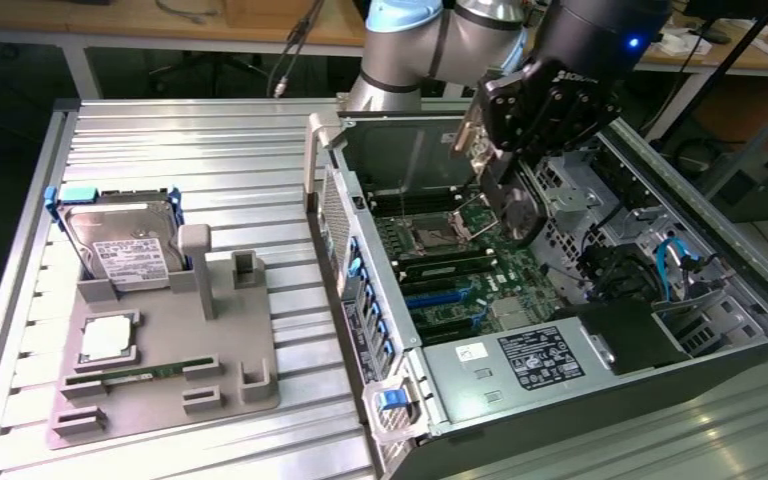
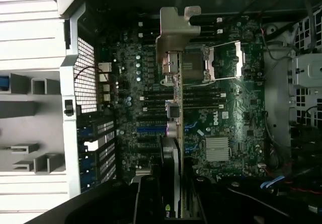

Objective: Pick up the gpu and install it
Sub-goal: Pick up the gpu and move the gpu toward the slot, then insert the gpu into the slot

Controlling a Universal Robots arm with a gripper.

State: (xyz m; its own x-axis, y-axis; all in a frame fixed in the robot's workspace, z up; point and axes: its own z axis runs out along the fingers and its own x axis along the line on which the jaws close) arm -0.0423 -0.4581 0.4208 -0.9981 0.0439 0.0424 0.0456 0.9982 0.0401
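Holding the gpu (image 1: 518,205) (image 2: 173,108) edge-on in the gripper (image 1: 515,160) (image 2: 173,183). Closed only partway, pinching the card between both fingers (image 2: 148,199). Hanging inside the top of the open case (image 1: 371,330), over the motherboard (image 1: 471,280) below the fingers; cannot tell whether touching it.

Looking down from the wrist now: seeing the card as a thin strip running straight out from the fingertips, with its silver bracket (image 2: 178,30) at the far end. Crossing the memory slots (image 2: 201,97) out ahead of the fingers. Passing right beside the cpu socket (image 2: 201,65), up near the bracket end. Spotting a small heatsink (image 2: 217,148) on the board too, close to the fingers on that same side.

Well away from the fingers, out on the table (image 1: 157,140): noting a hard drive (image 1: 124,245) propped in its grey holder (image 1: 211,350).
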